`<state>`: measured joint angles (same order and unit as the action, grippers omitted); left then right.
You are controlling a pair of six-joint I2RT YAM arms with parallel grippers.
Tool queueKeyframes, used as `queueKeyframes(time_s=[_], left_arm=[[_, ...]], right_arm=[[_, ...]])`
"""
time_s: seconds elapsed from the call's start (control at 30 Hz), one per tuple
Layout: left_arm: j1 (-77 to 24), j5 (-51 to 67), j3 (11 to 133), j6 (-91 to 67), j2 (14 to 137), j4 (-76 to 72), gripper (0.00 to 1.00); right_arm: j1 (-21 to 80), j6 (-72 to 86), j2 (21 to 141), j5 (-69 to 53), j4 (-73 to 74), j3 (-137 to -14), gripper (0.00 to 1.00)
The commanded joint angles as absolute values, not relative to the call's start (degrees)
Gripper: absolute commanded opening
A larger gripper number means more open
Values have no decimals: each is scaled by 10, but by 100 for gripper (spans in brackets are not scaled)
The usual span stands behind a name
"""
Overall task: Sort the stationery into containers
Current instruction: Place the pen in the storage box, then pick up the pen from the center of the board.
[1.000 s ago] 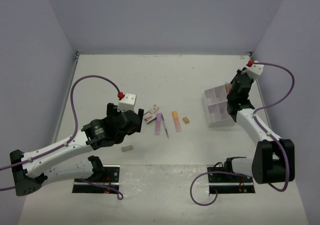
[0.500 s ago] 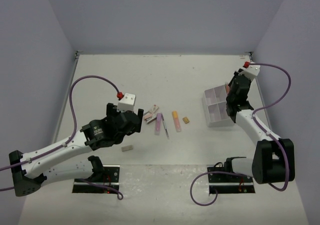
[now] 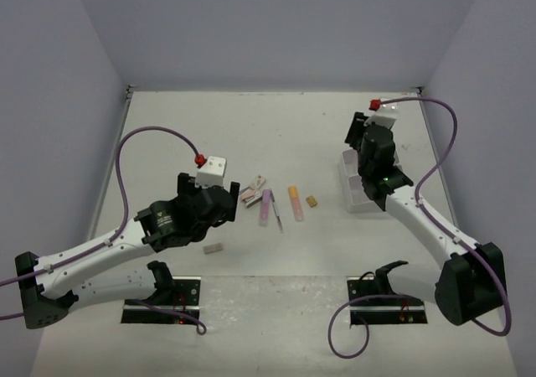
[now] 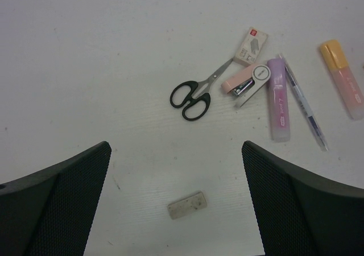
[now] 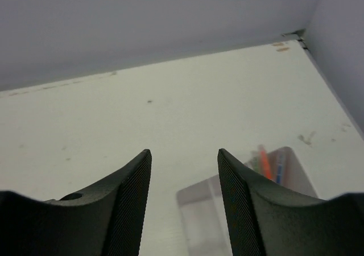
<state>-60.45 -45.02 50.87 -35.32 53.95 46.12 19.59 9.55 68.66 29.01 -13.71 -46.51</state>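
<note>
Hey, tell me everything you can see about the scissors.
The scissors have black loop handles, seemingly plastic, and slim silver metal blades, shut. They lie flat on the white table, with nothing resting on them. The tips point toward a small pale box and run close beside a pink stapler; contact there is unclear.

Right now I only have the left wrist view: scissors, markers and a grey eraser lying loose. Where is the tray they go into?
Observer: The white tray sits far to the right, partly covered by the right arm reaching over it.
Operator: Is anything in it yet?
Observer: Yes. The right wrist view shows a thin orange pen and a blue pen inside it.
Operator: Any loose item outside my frame?
Observer: A tan eraser lies just right of the orange marker.
</note>
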Motion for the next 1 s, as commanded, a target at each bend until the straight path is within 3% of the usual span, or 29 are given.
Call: queueKeyframes(time_s=[0.0, 0.17, 0.3, 0.53, 0.97], left_arm=[[-606, -522, 528, -409, 529, 509, 100], [-605, -579, 541, -477, 478, 564, 100], [-605, -577, 534, -473, 440, 553, 100], [-605, -562, 531, -455, 445, 539, 100], [-605, -554, 529, -442, 452, 529, 100]], right_arm=[[281, 197, 671, 231, 51, -553, 52], [419, 316, 794, 184, 263, -643, 43], [494, 343, 903, 173, 310, -693, 34], [518, 343, 1031, 125, 296, -740, 29], [515, 331, 1118, 143, 321, -794, 27]])
